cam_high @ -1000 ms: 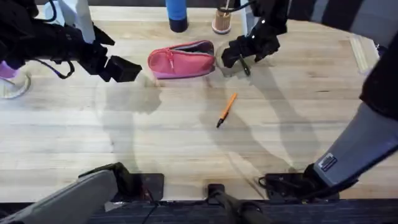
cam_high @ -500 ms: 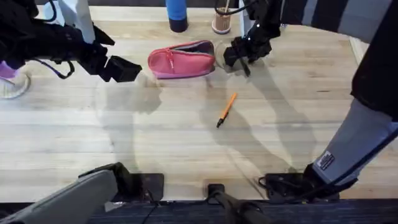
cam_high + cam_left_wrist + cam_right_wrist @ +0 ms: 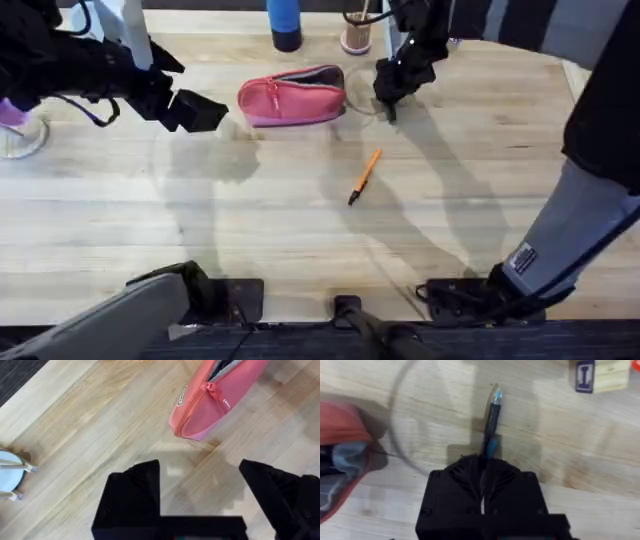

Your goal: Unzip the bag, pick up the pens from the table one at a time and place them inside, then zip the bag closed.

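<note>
The pink-red bag [image 3: 292, 96] lies at the back middle of the table [image 3: 250, 210], its zipper partly open and a dark grey lining showing. My right gripper [image 3: 392, 92] hovers just right of the bag and is shut on the black pen [image 3: 491, 415], whose tip points down at the wood. The bag's end [image 3: 340, 435] is close beside it. The orange pen [image 3: 365, 176] lies loose on the table in front of the bag. My left gripper [image 3: 205, 110] is open just left of the bag [image 3: 215, 400], and nothing is between its fingers [image 3: 145, 475].
A blue bottle [image 3: 284, 22] and a cup of wooden sticks [image 3: 357, 32] stand behind the bag. A cable's curved shadow lies under the right gripper. A wooden block [image 3: 600, 375] is nearby, and a white dish [image 3: 10, 470] sits far left.
The right gripper has come down slightly and closed on the black pen. The left arm, the bag and the orange pen have not moved.
</note>
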Robot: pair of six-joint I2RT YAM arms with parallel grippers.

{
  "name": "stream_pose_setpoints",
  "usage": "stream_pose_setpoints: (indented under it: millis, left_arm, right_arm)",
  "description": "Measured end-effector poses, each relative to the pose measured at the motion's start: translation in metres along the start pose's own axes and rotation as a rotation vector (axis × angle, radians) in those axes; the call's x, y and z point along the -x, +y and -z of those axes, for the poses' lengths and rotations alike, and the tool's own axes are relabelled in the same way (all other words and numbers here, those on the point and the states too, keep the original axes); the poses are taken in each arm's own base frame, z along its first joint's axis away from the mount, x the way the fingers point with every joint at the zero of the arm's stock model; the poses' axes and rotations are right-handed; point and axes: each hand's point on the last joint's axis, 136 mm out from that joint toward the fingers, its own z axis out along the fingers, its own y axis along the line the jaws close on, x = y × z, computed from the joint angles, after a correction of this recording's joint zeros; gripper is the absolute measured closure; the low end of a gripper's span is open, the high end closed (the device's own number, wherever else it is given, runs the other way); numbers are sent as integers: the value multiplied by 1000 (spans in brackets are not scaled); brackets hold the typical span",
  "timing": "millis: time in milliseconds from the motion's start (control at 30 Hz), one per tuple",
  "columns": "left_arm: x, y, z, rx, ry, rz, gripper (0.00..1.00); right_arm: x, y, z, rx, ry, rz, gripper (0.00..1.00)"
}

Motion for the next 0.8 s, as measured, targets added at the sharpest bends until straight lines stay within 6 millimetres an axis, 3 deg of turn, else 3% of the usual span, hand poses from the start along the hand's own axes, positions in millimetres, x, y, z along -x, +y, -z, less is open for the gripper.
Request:
stream_pose_setpoints:
  millis: [67,100,200,233,267,400,800]
  left_arm:
    - [0,0,0,0,0,0,7]
    - [0,0,0,0,0,0,7]
    - [0,0,0,0,0,0,7]
    - [0,0,0,0,0,0,7]
    - [0,0,0,0,0,0,8]
    - [0,0,0,0,0,0,7]
    - [0,0,0,0,0,0,7]
  right_arm:
    - [3,-3,3,-21,-6,20,967]
    - [22,-7,15,-39,-58,52,970]
    - [47,-9,38,-49,-137,80,970]
    - [55,-10,48,-51,-168,90,970]
    - [75,-10,81,-58,-261,130,970]
    - [90,-4,115,-78,-344,268,970]
    - [81,67,121,-173,-332,1215,970]
